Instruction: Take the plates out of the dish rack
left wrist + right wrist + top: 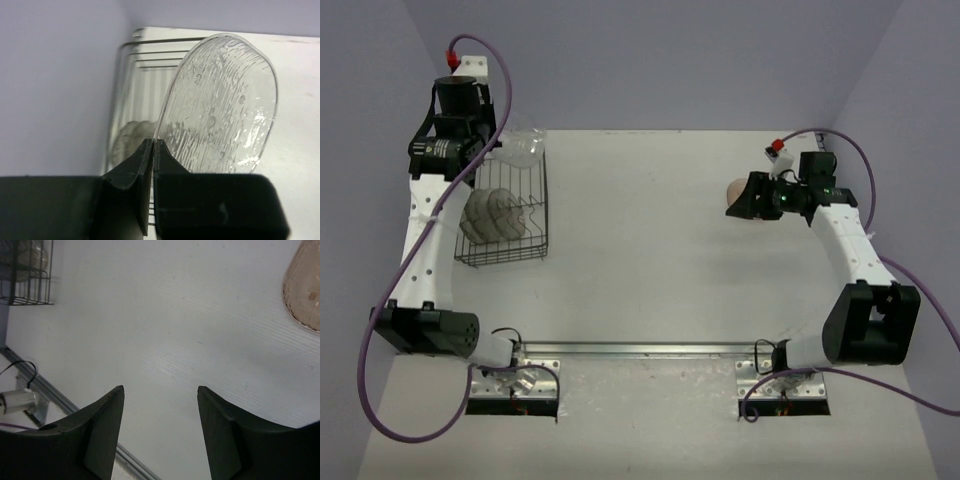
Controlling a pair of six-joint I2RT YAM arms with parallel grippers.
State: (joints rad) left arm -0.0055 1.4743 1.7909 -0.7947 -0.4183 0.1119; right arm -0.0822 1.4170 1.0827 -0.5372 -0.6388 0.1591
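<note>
Somewhere around the middle of the job, going by the layout. Starting with the see-through plate point(225, 110): standing upright at the far end of the dish rack point(544, 205), poking up over the rack's far wall, so out or nearly out. Can't tell whether fully free of the wires. Gripped by its lower rim right at the tips of the left gripper point(152, 145), jaws squeezed together on the edge with no gap showing, with the rest of it fanning up and away past the fingers. Nothing else touching it, as far as visible.

Down inside the dish rack, slotted on edge near its middle: a couple of pale plates point(488, 215), maybe more, hard to count from above. Probably the ones left to pull.

Well off to the right of the dish rack, flat on the table point(640, 260): one grey-brown plate point(305, 290), counted as unloaded. Hovering just beside it, the right gripper point(752, 200), jaws spread wide and holding nothing.

Next up, probably: carrying the see-through plate over to the right of the dish rack and setting it down.
</note>
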